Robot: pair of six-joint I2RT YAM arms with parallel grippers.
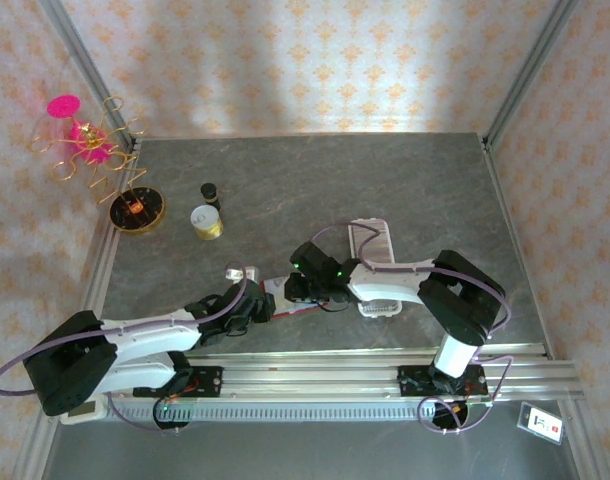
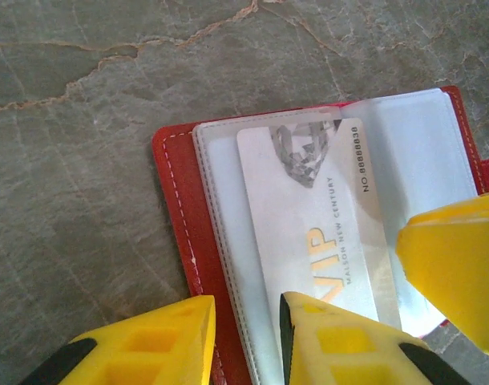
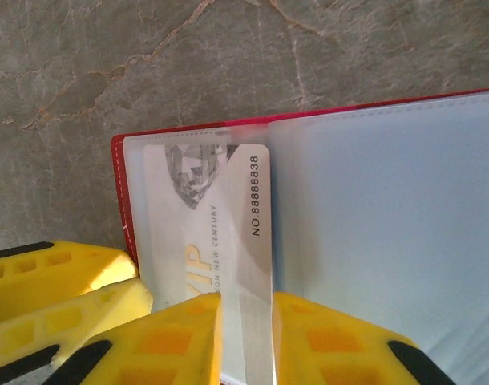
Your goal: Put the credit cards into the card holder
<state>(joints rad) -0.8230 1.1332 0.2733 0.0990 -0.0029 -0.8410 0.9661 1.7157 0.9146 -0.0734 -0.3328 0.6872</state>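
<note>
The red card holder [image 2: 179,208] lies open on the grey table, its clear sleeves facing up. One pale credit card [image 2: 317,216] printed "VIP" sits partly inside a sleeve. My left gripper [image 2: 246,309] is open a little. It straddles the holder's stitched red edge, one finger over the table and the other over the card. My right gripper [image 3: 246,301] is open by a narrow gap above the credit card [image 3: 220,208], over the open card holder [image 3: 118,184]. From above, the left gripper [image 1: 253,308] and right gripper [image 1: 303,290] meet over the card holder [image 1: 282,308].
A white tray [image 1: 375,262] lies just behind the right arm. A small jar [image 1: 206,222], a dark bottle [image 1: 209,192] and a gold wire stand [image 1: 90,150] stand at the back left. A metal rail [image 1: 335,372] runs along the near edge.
</note>
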